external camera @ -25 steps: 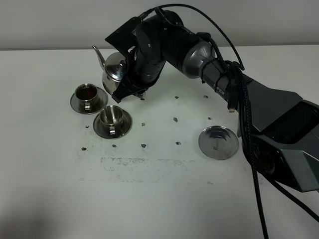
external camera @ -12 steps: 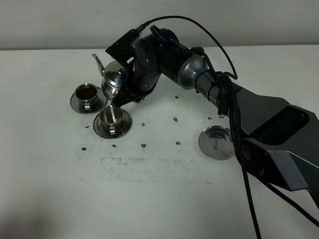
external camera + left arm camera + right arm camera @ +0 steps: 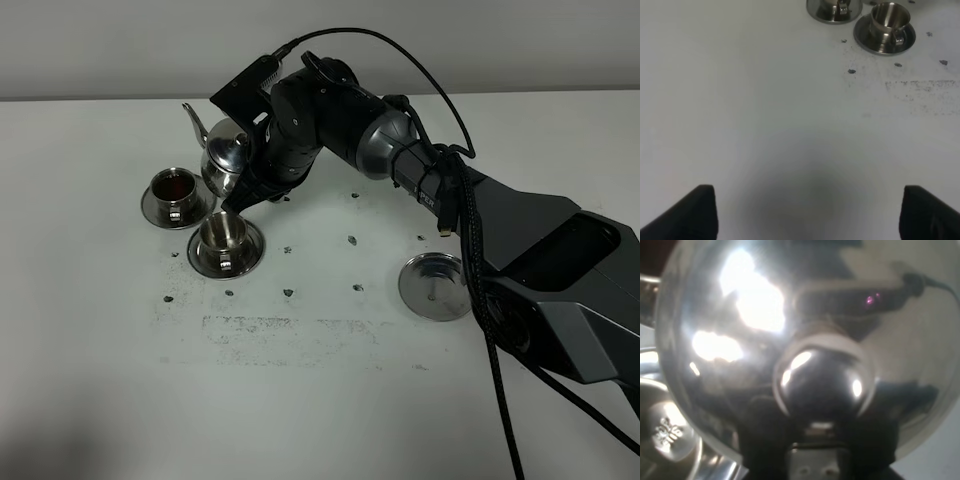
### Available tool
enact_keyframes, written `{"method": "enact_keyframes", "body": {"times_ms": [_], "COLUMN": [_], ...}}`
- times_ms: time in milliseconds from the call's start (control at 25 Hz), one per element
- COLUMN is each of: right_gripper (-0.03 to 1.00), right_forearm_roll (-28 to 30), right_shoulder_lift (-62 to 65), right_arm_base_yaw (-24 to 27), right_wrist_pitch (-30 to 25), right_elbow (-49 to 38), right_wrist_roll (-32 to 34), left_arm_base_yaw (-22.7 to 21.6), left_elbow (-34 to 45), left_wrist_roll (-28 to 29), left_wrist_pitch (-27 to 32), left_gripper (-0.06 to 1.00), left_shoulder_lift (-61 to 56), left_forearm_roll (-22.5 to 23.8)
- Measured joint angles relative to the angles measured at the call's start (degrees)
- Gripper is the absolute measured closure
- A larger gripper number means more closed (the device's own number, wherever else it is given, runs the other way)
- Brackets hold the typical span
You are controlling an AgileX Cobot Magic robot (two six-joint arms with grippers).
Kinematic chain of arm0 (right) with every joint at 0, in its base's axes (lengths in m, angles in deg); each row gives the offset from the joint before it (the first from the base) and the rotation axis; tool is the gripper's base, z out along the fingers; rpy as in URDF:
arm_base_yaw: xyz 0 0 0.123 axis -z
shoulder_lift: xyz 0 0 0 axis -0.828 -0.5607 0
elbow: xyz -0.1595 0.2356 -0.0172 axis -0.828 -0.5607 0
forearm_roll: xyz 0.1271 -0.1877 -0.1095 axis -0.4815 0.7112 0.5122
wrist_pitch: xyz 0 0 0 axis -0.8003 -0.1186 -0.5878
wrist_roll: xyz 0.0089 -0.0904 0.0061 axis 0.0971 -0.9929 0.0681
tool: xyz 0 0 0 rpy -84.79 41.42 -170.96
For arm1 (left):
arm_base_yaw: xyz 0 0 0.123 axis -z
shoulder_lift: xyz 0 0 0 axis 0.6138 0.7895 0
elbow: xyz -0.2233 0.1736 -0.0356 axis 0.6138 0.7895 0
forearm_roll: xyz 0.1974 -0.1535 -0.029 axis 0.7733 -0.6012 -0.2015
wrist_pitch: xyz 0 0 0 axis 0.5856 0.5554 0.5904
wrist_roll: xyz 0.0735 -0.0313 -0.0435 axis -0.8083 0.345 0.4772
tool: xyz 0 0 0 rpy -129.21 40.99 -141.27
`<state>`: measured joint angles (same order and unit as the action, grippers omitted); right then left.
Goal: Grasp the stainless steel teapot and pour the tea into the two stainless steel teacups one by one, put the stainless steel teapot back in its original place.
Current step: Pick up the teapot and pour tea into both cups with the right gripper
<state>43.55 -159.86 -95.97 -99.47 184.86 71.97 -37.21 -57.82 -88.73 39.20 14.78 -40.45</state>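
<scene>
The stainless steel teapot (image 3: 226,152) hangs in the air behind the two teacups, its spout (image 3: 192,115) pointing left and up. My right gripper (image 3: 252,182) is shut on its handle side. In the right wrist view the teapot (image 3: 740,315) fills the frame, with its lid knob (image 3: 822,377) in the middle. The far-left teacup (image 3: 175,188) on its saucer holds dark tea. The nearer teacup (image 3: 222,236) sits on its saucer just below the pot; I cannot tell what is in it. My left gripper (image 3: 810,215) is open over bare table, with both teacups (image 3: 888,22) ahead of it.
A round steel saucer (image 3: 435,286) lies alone at the right of the white table (image 3: 320,400). Small dark specks dot the table around the cups. The right arm (image 3: 480,220) stretches across from the lower right.
The right arm has swung a little to the left and the teapot has moved with it towards the cups, sitting slightly more upright. The cups have not moved.
</scene>
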Motion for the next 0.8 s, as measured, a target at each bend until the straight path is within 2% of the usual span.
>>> {"method": "enact_keyframes", "body": {"times_ms": [800], "right_gripper": [0.79], "right_forearm_roll": [0.95], "right_shoulder_lift": [-1.03], "right_arm_base_yaw": [0.0], "right_wrist_pitch": [-0.11], "right_elbow": [0.0], "right_wrist_roll": [-0.06], "left_arm_base_yaw": [0.0], "left_elbow": [0.0], "left_wrist_roll": [0.0], "left_wrist_pitch": [0.0], "left_gripper": [0.22], "left_shoulder_lift": [0.0], "left_forearm_roll": [0.0]}}
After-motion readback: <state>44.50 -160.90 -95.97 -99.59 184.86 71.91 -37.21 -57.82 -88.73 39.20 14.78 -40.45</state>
